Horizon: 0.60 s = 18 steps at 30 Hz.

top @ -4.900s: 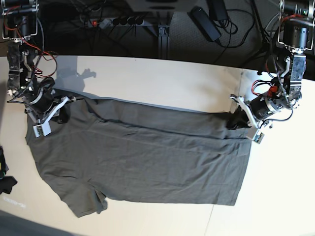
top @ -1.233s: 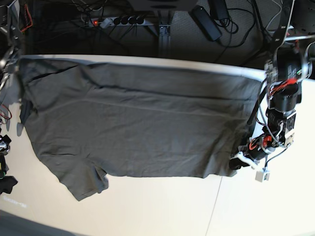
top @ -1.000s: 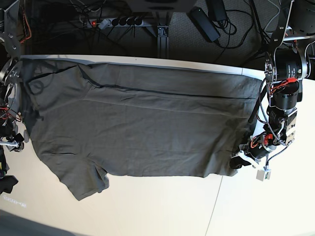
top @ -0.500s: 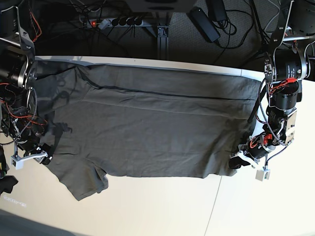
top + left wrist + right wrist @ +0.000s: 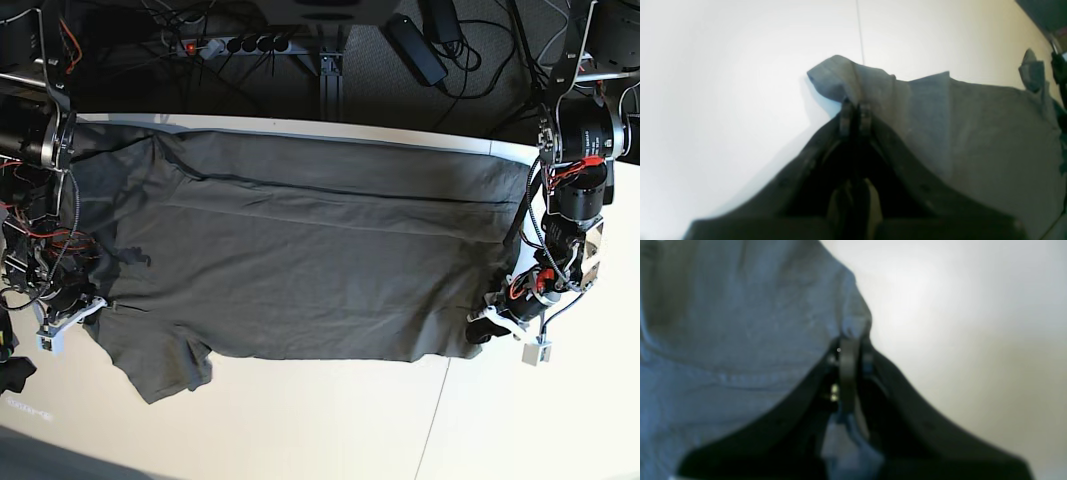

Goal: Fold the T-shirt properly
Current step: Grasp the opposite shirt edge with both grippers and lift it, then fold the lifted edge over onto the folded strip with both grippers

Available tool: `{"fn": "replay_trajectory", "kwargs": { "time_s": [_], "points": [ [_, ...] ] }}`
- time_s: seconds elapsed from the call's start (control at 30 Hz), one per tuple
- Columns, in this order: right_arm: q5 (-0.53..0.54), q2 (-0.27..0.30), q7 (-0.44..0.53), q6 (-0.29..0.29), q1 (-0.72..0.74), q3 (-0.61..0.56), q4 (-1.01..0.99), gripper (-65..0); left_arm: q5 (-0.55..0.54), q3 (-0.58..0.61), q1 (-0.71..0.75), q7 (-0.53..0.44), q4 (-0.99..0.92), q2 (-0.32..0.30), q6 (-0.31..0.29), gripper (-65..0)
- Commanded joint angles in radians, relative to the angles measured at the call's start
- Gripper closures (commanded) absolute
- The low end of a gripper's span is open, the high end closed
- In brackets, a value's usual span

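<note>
On the table [image 5: 330, 430], T-shirt [image 5: 300, 250] edges pinched in both claws: left gripper [image 5: 490, 328], right gripper [image 5: 85, 308].

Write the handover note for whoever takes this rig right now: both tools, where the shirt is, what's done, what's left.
Left tool: shut on the T-shirt, pinching a bunched corner at the near edge, on the base view's right.
Right tool: shut on the T-shirt, pinching the edge by the sleeve, on the base view's left.
T-shirt: spread wide across the white table, mostly flat, far edge at the table's back edge; one sleeve sticks out toward the front left of the base view.
Done: both near-side grips made.
Left: the other folds; only the far side looks folded in so far. Probably lift the near edge and carry it over.
</note>
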Motion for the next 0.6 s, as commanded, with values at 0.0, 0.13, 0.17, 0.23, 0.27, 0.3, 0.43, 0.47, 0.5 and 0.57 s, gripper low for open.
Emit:
{"fn": "replay_trajectory", "kwargs": {
  "time_s": [0.0,0.13,0.17,0.23,0.27,0.3,0.43,0.47,0.5,0.57],
  "points": [
    [0.006,0.036,0.016,0.074,0.029,0.002,0.035,0.0,0.011,0.001,-0.034,0.016,0.006,-0.022,-0.001,0.0],
    [0.025,0.068,0.002,0.075,0.022,0.002,0.116,0.0,-0.066,0.001,-0.067,0.075,0.009,-0.054,-0.001,0.0],
    [0.053,0.078,-0.014,0.077,0.015,0.002,0.139,0.0,-0.104,0.001,-0.069,0.117,0.021,-0.066,-0.001,0.0],
    [0.125,0.104,-0.061,0.078,-0.013,0.002,0.193,0.0,-0.185,0.001,-0.061,0.216,0.063,-0.09,-0.001,0.0],
    [0.161,0.118,-0.08,0.078,-0.032,0.002,0.224,0.0,-0.228,0.001,-0.053,0.268,0.09,-0.104,-0.001,0.0],
    [0.19,0.131,-0.1,0.078,-0.056,0.002,0.257,0.0,-0.271,0.001,-0.04,0.315,0.121,-0.117,-0.001,0.0],
    [0.266,0.176,-0.139,0.079,-0.177,0.003,0.405,0.0,-0.436,0.001,0.047,0.482,0.287,-0.164,-0.001,0.0],
    [0.288,0.187,-0.147,0.079,-0.212,0.003,0.443,0.0,-0.476,0.001,0.08,0.519,0.338,-0.172,-0.001,0.0],
    [0.311,0.2,-0.154,0.079,-0.249,0.003,0.479,0.0,-0.507,0.001,0.116,0.551,0.393,-0.18,-0.001,0.0],
    [0.336,0.223,-0.157,0.079,-0.32,0.005,0.547,0.0,-0.544,0.001,0.202,0.587,0.508,-0.191,-0.001,0.0]
  ]
}}
